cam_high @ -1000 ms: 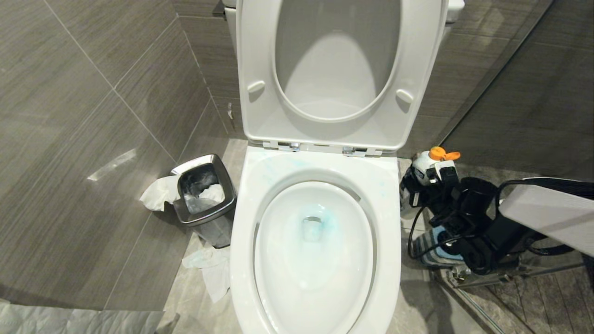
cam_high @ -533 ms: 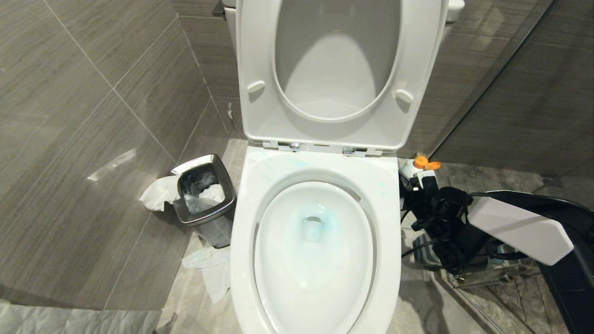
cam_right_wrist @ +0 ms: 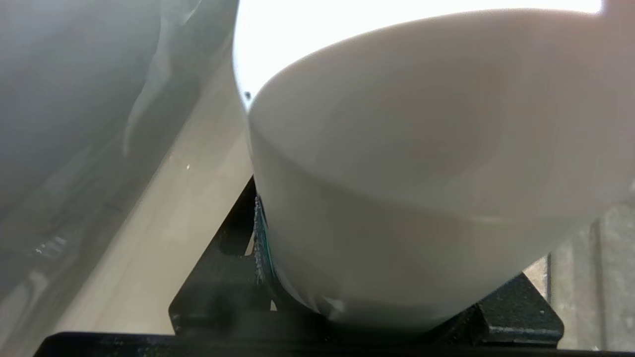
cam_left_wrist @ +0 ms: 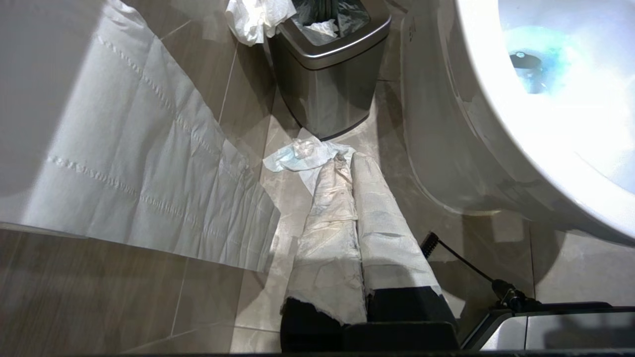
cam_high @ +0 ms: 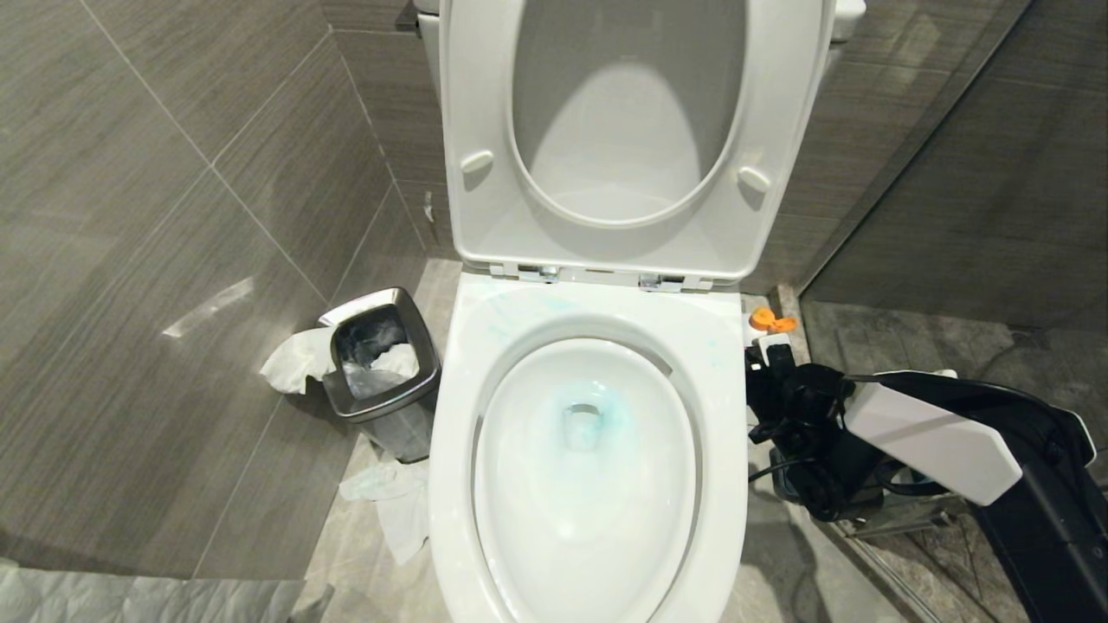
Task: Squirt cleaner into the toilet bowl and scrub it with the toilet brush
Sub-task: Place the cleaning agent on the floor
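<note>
Holding the cleaner bottle (cam_high: pixel 765 333) low beside the toilet bowl (cam_high: pixel 725 484), right gripper (cam_high: pixel 779 381) jaws apparently clamp it; cleaner (cam_high: pixel 606 417) is in, scrubbing remains; left gripper (cam_left_wrist: pixel 354 188) jaws clenched.

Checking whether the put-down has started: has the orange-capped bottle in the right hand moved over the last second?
Yes. The orange-capped bottle, held in the right hand, has dropped beside the toilet bowl: from level with the seat hinges to below them.

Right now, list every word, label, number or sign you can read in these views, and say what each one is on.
None can be read.
The white bottle with the orange cap, held in the right hand beside the toilet: no label shows.
The steel bin: no markings show.
The paper hanging by the wall: plain.
</note>
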